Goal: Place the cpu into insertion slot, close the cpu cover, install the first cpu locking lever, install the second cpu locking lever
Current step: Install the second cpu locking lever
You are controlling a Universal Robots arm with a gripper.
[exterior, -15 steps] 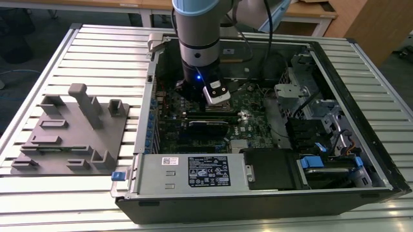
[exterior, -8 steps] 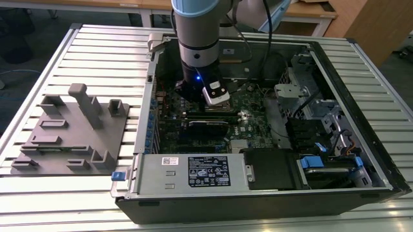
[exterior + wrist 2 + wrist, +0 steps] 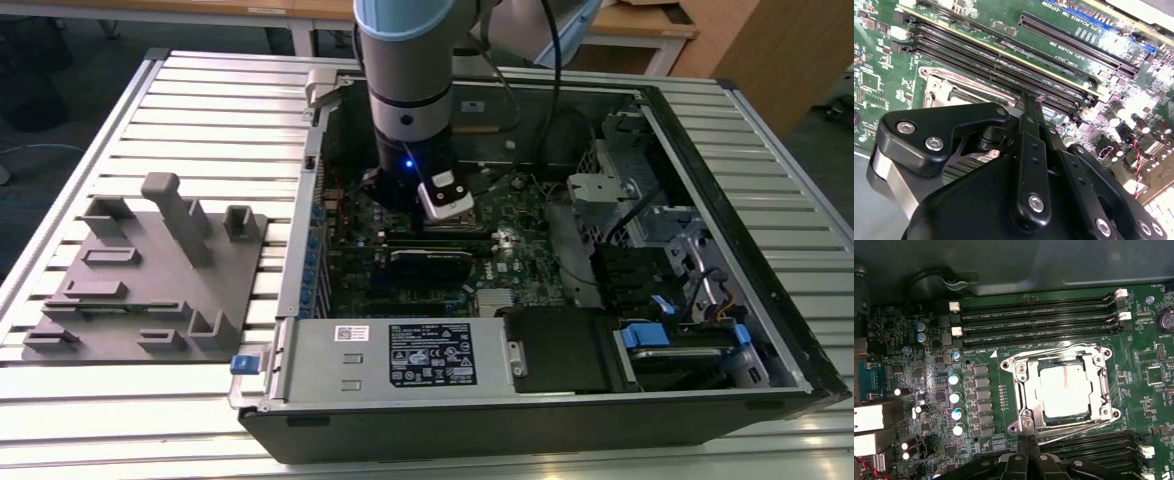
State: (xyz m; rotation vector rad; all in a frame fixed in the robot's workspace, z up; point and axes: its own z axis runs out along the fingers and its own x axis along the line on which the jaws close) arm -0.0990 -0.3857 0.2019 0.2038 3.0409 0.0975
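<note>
The cpu (image 3: 1065, 392) sits in the insertion slot (image 3: 1024, 390), with the cpu cover (image 3: 1102, 390) shut flat around it, on the green motherboard (image 3: 989, 405) inside the open computer case (image 3: 747, 330). The claw (image 3: 1029, 441), fingers pressed together and holding nothing, rests at the socket's six o'clock edge beside a locking lever (image 3: 1074, 428).

cpu (image 3: 1064, 390): you see dull silver-grey
cpu cover (image 3: 1026, 390): shiny silver
motherboard (image 3: 1149, 405): green
memory slots (image 3: 1036, 320): black, white clips
gripper (image 3: 1027, 440): black
</note>
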